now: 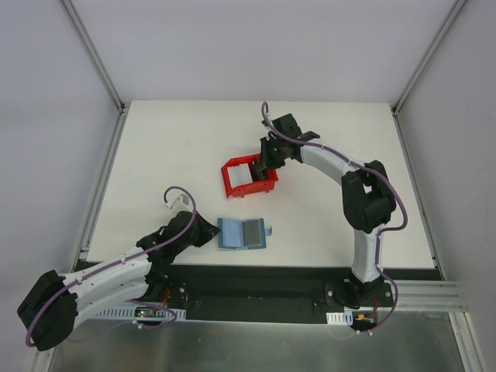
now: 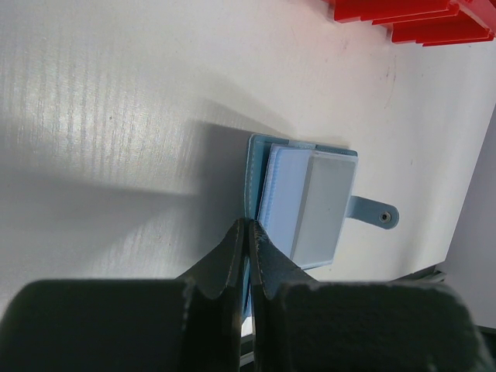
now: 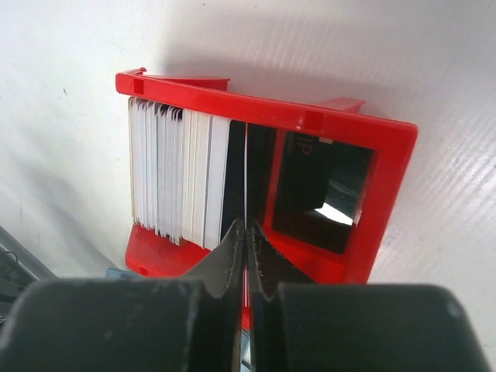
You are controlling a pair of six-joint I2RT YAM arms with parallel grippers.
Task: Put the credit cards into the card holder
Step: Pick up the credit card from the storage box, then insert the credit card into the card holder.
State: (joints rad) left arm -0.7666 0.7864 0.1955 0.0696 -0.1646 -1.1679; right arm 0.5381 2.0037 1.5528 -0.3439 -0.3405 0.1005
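Note:
The teal-blue card holder (image 1: 232, 233) lies open near the table's front edge. A grey card (image 1: 252, 232) rests on its right half. In the left wrist view the holder (image 2: 262, 167) shows its light blue pockets, and the pale card (image 2: 322, 205) lies on them. My left gripper (image 2: 246, 225) is shut on the holder's left edge; it also shows in the top view (image 1: 211, 231). My right gripper (image 3: 246, 225) is shut on one thin card (image 3: 246, 170), seen edge-on, inside the red bin (image 3: 387, 178). A stack of several white cards (image 3: 174, 174) stands to its left.
The red bin (image 1: 232, 180) sits mid-table, just behind the card holder, with my right gripper (image 1: 266, 169) inside it. The holder's snap tab (image 2: 376, 213) points towards the right. The table's front edge runs just below the holder.

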